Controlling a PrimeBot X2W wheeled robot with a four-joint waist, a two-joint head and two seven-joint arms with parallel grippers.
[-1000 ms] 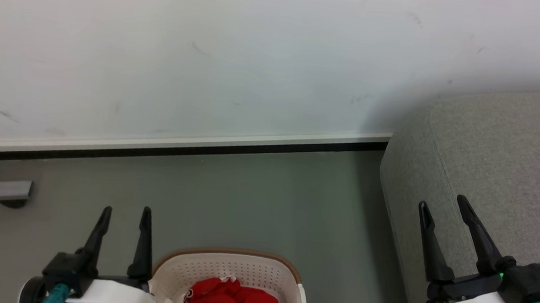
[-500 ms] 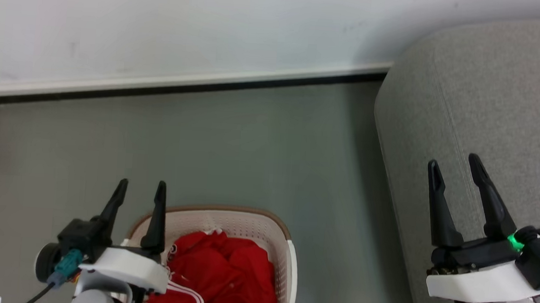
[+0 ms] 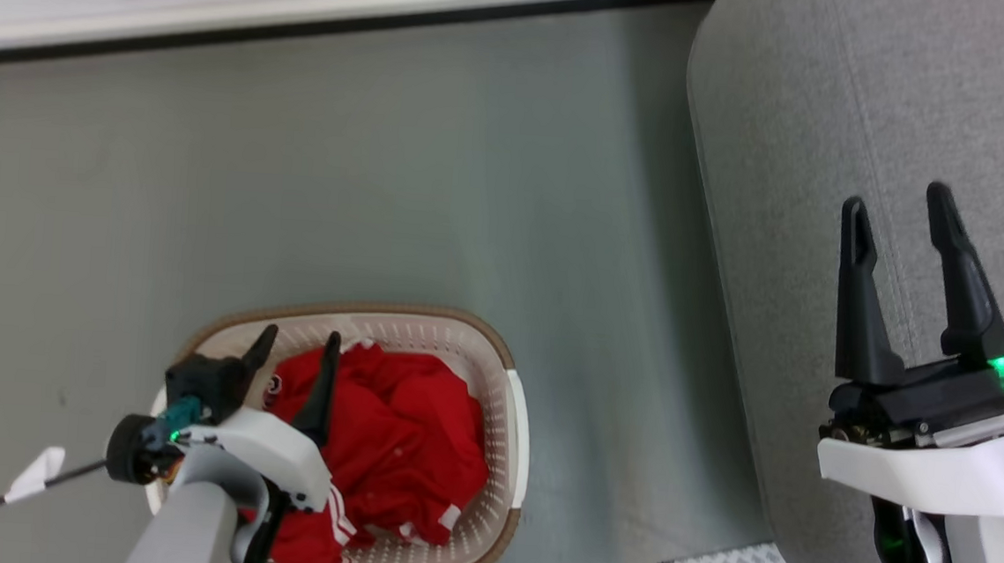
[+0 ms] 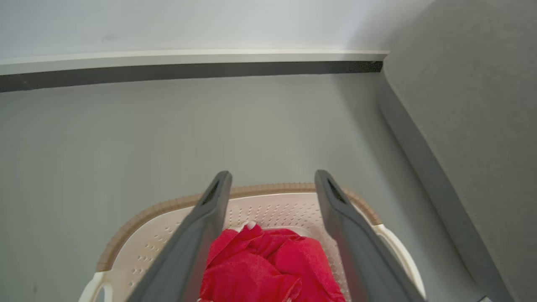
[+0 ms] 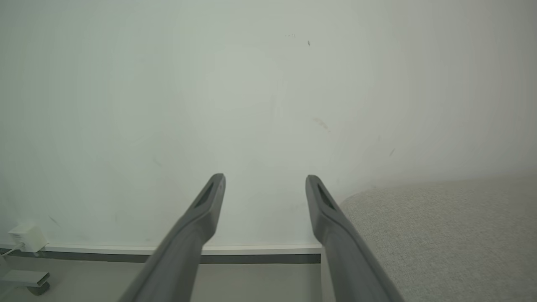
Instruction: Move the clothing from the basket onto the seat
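Clothing (image 3: 402, 442) lying bunched in basket (image 3: 514, 424), transfer not yet starting; left gripper (image 3: 302, 336) hovering over it, fingers spread, empty; right gripper (image 3: 895, 197) spread, waiting above seat (image 3: 831, 119).

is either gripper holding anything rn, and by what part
Nothing is held. The left gripper is open over the clothing in the basket, jaws not closed on it; the right gripper is open by the seat.
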